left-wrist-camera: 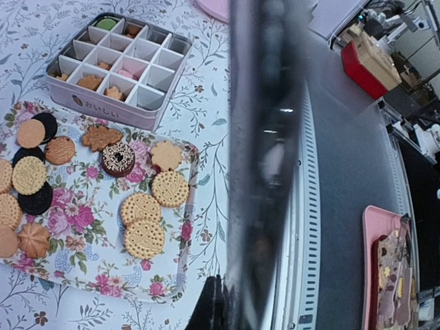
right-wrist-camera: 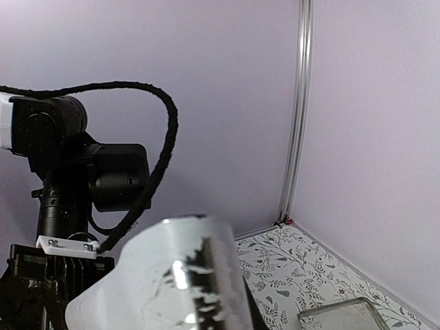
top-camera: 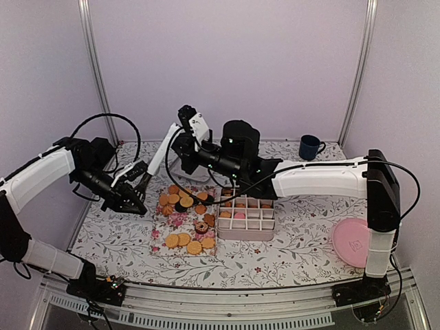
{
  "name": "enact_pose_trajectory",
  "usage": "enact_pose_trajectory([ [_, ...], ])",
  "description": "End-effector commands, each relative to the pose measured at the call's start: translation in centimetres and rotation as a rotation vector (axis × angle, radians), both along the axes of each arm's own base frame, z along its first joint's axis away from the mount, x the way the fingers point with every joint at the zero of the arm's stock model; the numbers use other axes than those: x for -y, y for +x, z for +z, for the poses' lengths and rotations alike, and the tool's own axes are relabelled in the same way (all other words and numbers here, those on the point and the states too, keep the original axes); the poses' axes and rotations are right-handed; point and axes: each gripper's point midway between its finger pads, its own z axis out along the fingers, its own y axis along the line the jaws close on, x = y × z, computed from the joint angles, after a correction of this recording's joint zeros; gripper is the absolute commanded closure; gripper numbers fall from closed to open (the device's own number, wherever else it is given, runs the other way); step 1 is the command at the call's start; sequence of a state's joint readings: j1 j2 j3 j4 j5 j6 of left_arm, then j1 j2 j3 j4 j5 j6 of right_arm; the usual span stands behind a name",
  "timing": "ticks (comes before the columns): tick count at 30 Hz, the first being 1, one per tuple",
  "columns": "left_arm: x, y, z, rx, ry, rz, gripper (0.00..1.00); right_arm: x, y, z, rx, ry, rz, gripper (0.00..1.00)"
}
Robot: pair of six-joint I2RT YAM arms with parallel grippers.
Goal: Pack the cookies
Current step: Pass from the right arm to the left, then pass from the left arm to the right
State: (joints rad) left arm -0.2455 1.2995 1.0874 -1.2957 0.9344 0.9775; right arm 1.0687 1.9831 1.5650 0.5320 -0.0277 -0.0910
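The biggest thing I see is the table (top-camera: 289, 256) with its leafy cloth. My two arms reach over it, the left arm (top-camera: 41, 175) from the left side and the right arm (top-camera: 316, 177) from the right side.

Between them, up in the air, is a long shiny tool (top-camera: 159, 150). It tilts from low on the left to high in the middle.

Under it lies a flowery tray (top-camera: 159, 230). Just to the right of the tray, touching it or almost touching it, is a tin box (top-camera: 246, 234) with many little square rooms. A pink plate (top-camera: 354, 242) lies well apart at the right edge.

The left gripper (top-camera: 141, 183) is squeezed tight on the low end of the shiny tool. In its wrist view the tool stands up edge-on from between the fingers.

The right gripper (top-camera: 180, 137) is closed too, up by the high end of the tool. The tool fills the bottom of its wrist view. I cannot see its fingers there, so I cannot tell if it grips the tool.

A dark blue mug (top-camera: 310, 146) stands at the back right.

Most of the cookies (top-camera: 180, 200) lie on the tray. They are golden ones and dark ones. A few more sit in rooms of the tin box, with a green one in a corner room and a pink one near the middle.
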Motion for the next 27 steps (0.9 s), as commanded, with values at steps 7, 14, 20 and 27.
enact_pose_trajectory([
  [7,2.3,-2.1,3.0,0.123,-0.105,-0.137,1.00,0.8,-1.5,-5.3,-0.037,-0.152,0.129,0.64],
  [14,2.5,-1.3,2.4,0.129,-0.095,-0.129,1.00,3.7,-5.9,-4.1,-0.111,-0.074,0.396,0.21],
  [20,2.6,-1.2,2.0,0.124,-0.099,-0.126,1.00,6.1,-6.1,-3.0,-0.152,0.016,0.438,0.01],
  [27,2.6,0.1,1.0,0.156,-0.063,-0.081,1.00,4.5,-6.3,0.1,-0.167,0.080,0.550,0.01],
])
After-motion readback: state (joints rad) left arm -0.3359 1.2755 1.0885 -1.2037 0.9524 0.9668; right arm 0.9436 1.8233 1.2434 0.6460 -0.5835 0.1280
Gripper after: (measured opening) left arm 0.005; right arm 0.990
